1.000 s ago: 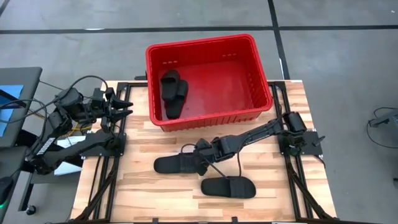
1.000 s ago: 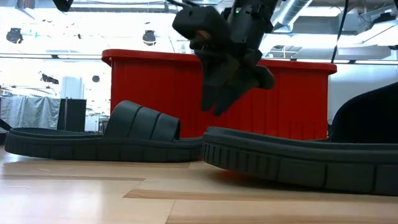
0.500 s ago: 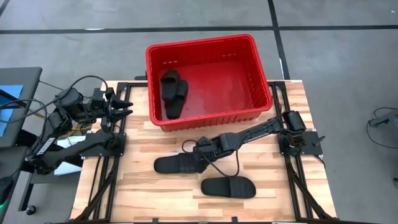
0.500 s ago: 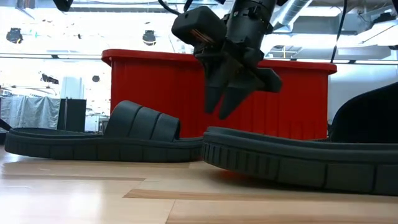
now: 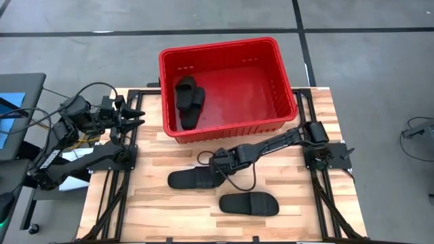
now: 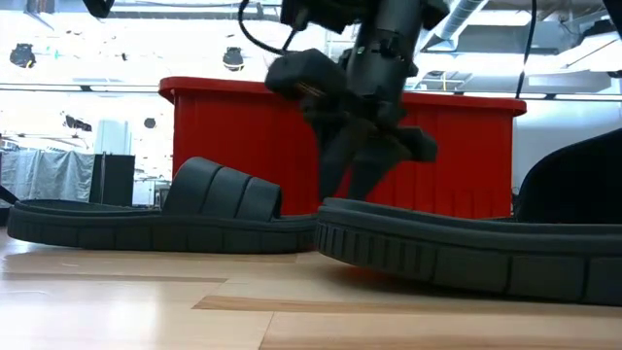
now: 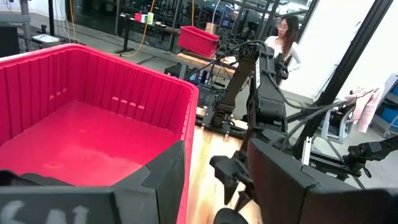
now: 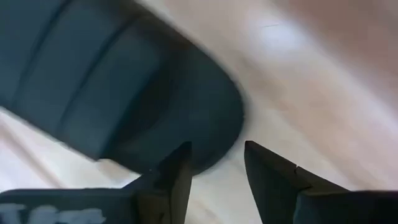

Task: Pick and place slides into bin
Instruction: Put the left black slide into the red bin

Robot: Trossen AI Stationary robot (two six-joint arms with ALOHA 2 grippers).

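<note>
Two black slides lie in the red bin by its left wall. A third slide lies flat on its sole in the middle of the table, and it also shows in the low view. A fourth lies nearer the front edge, large in the low view. My right gripper is open and low over the third slide's rounded right end, fingers pointing down. My left gripper is open and empty at the table's left edge. My right gripper's open fingers stand at the rounded end of the third slide's sole, coming from above. I cannot tell whether they touch it; in the low view the near slide hides the fingertips.
The bin stands at the table's far edge, its near wall just behind the right gripper. A loose cable loops from the right arm over the table between the two slides. Bare wood lies to the right of the near slide.
My right gripper has gone down toward the right end of the third slide and a little toward the table's left edge. Both slides on the table have stayed where they were.
</note>
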